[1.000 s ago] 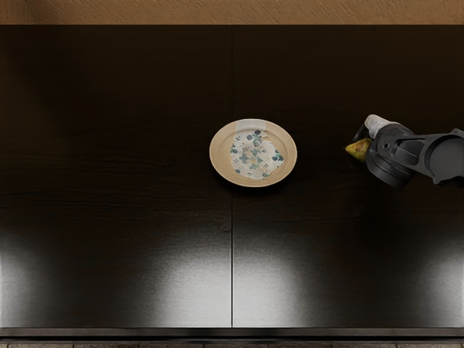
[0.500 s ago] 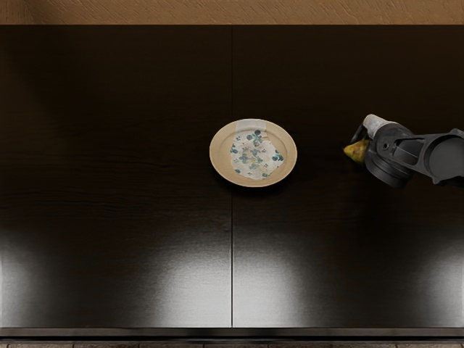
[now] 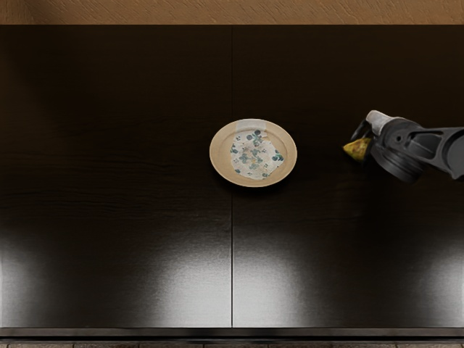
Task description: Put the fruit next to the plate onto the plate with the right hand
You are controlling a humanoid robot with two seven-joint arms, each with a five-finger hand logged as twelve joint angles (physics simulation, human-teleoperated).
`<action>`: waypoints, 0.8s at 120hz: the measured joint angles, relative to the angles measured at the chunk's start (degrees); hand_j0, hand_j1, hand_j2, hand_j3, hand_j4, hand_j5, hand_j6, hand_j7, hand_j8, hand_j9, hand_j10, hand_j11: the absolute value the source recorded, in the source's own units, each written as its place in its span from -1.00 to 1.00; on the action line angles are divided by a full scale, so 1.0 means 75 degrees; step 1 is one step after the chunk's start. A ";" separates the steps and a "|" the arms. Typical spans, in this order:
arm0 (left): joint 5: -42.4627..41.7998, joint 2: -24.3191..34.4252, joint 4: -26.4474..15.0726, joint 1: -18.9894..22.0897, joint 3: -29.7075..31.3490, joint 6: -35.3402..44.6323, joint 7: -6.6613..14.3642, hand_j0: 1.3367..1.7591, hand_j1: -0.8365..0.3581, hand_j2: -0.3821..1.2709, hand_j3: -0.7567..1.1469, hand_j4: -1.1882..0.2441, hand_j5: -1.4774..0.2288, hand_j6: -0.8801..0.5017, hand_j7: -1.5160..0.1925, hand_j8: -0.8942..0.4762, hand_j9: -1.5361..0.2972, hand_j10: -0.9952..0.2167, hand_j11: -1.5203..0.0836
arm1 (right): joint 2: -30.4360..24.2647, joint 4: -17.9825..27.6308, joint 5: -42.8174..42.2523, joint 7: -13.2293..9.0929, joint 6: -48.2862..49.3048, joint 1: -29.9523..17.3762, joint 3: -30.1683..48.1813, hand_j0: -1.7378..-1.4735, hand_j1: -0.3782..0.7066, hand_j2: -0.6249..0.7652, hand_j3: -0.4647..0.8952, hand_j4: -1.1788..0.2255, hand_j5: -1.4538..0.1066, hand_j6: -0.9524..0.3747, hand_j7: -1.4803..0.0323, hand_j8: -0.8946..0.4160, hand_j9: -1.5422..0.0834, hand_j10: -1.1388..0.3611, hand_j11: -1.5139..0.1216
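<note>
A small yellow fruit, perhaps a pear, is to the right of the plate, with a wide gap of dark table between them. The round tan plate has a blue-green speckled centre and holds nothing. My right hand comes in from the right edge and covers the fruit's right side. Its dark fingers are curled around the fruit, and only the fruit's left tip shows. The left arm is out of sight.
The dark glossy table fills the view, with a seam running down its middle. A brown strip borders its far edge. Bright reflections lie on the near half.
The right forearm has tilted and drawn slightly toward the right edge. The fruit has turned a little in the hand but stays in nearly the same spot.
</note>
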 joint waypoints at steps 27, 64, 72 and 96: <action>0.0000 0.0000 0.0002 0.0018 0.0000 0.0000 0.0000 0.52 0.96 -0.53 -0.21 0.64 0.71 0.26 0.75 0.29 0.66 0.62 0.87 | -0.0410 0.0753 0.0023 0.0001 0.0021 0.0176 0.0400 -0.36 0.13 0.23 -0.32 -0.19 -0.34 -0.25 -0.27 -0.35 -0.27 -0.42 -0.31; 0.0000 0.0000 0.0002 0.0052 0.0000 0.0000 -0.0001 0.52 0.96 -0.53 -0.21 0.64 0.71 0.26 0.75 0.29 0.66 0.62 0.87 | -0.0806 0.1472 0.0085 0.0004 0.0226 0.0351 0.1106 -0.37 0.15 0.28 -0.31 -0.29 -0.41 -0.21 -0.32 -0.33 -0.33 -0.44 -0.37; 0.0000 0.0000 0.0002 0.0053 0.0000 0.0000 -0.0002 0.52 0.96 -0.53 -0.21 0.64 0.71 0.26 0.75 0.29 0.66 0.62 0.87 | -0.0879 0.1620 0.0103 0.0008 0.0256 0.0396 0.1253 -0.38 0.16 0.29 -0.31 -0.30 -0.42 -0.21 -0.32 -0.31 -0.35 -0.44 -0.39; 0.0000 0.0000 0.0003 0.0053 0.0000 0.0000 0.0000 0.52 0.96 -0.53 -0.21 0.64 0.71 0.26 0.75 0.29 0.66 0.62 0.87 | -0.0913 0.1808 0.0134 0.0011 0.0376 0.0516 0.1536 -0.38 0.17 0.30 -0.31 -0.32 -0.45 -0.20 -0.33 -0.28 -0.38 -0.43 -0.43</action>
